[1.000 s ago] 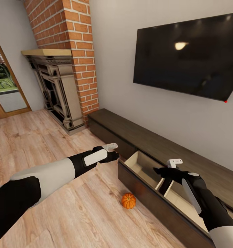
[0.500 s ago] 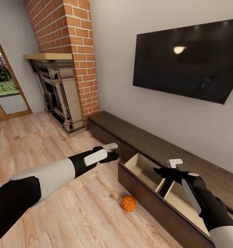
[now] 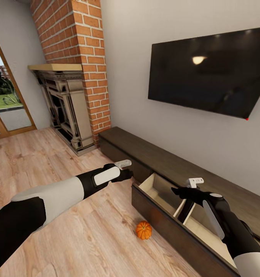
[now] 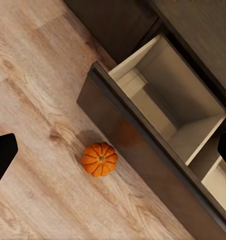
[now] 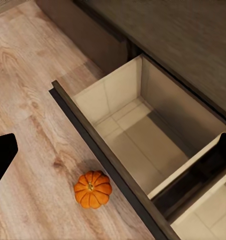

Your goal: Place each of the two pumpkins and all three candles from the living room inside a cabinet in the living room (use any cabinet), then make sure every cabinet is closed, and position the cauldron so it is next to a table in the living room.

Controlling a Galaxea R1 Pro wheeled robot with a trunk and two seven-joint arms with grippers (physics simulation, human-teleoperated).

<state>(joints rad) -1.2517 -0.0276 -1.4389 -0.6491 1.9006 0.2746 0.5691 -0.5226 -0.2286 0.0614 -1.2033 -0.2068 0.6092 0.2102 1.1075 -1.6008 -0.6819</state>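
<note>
One orange pumpkin [image 3: 144, 230] lies on the wood floor, just in front of the pulled-out drawer [image 3: 160, 189] of the long dark-brown cabinet [image 3: 172, 163]. The wrist views also catch the pumpkin [image 4: 99, 159] [image 5: 92, 189] beside the drawer front [image 4: 143, 165] [image 5: 107, 160]. The drawer's pale beige compartments [image 5: 143, 130] hold nothing that I can see. My left gripper [image 3: 126, 169] hovers open above the floor, near the drawer's left corner. Over the drawer my right gripper [image 3: 187, 185] is open too. Both sets of dark fingertips [image 4: 1, 156] [image 5: 1, 152] are spread wide, and neither gripper holds anything.
A brick chimney [image 3: 85, 57] with an ornate fireplace [image 3: 64, 107] stands at the back left, beside a glass door [image 3: 7, 100]. A large black TV [image 3: 210, 73] hangs on the wall above the cabinet. Wood floor [image 3: 49, 161] stretches to the left of the pumpkin.
The whole picture has slid a little down, so the camera has moved. Both arms keep the same pose, and the pumpkin lies in the same spot by the drawer.
</note>
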